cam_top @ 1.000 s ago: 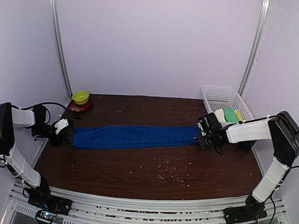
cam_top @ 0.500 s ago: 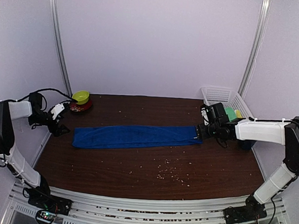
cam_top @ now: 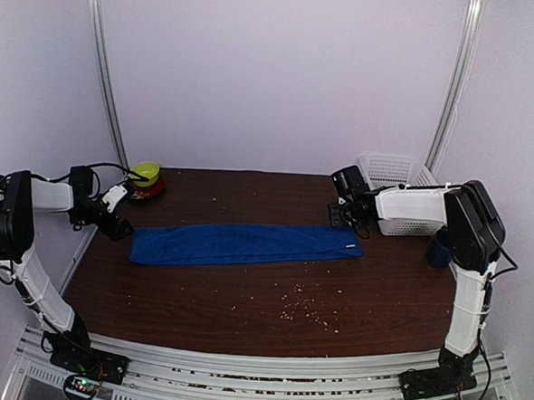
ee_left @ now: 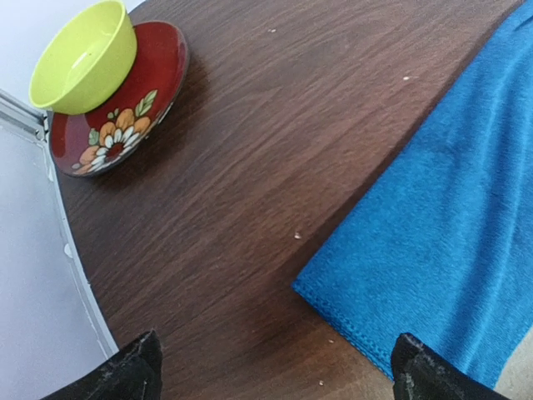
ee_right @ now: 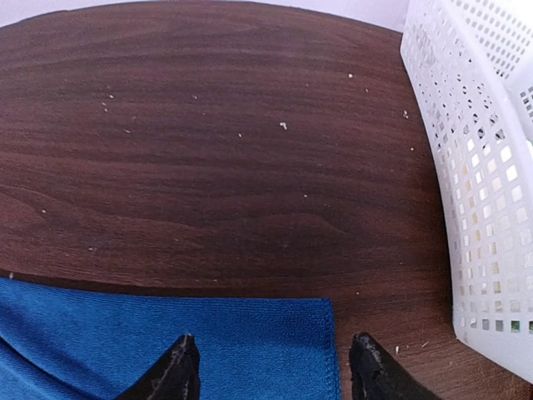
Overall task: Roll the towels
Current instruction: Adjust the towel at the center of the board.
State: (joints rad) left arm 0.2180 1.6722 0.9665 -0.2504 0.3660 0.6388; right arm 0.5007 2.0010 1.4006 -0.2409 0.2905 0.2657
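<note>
A royal blue towel [cam_top: 244, 244] lies flat and stretched out left to right across the dark wooden table [cam_top: 270, 295]. My left gripper [cam_top: 120, 226] hovers open just off the towel's left end. In the left wrist view, the left gripper [ee_left: 275, 375] has its fingertips far apart, and the towel's [ee_left: 441, 250] corner lies between them on the right. My right gripper [cam_top: 340, 218] hangs open over the far corner of the towel's right end. In the right wrist view, the right gripper [ee_right: 275, 371] straddles the towel [ee_right: 166, 333] corner and holds nothing.
A lime-green bowl [ee_left: 83, 54] sits in a red flowered bowl [ee_left: 125, 108] at the back left corner. A white mesh basket [ee_right: 475, 167] stands at the back right, close to the right gripper. Crumbs [cam_top: 305, 311] are scattered on the front of the table. A dark blue object [cam_top: 439, 249] sits by the right arm.
The left gripper opened wider and drew back a little. The right arm swung from the towel's right end to its far side. The towel stayed put.
</note>
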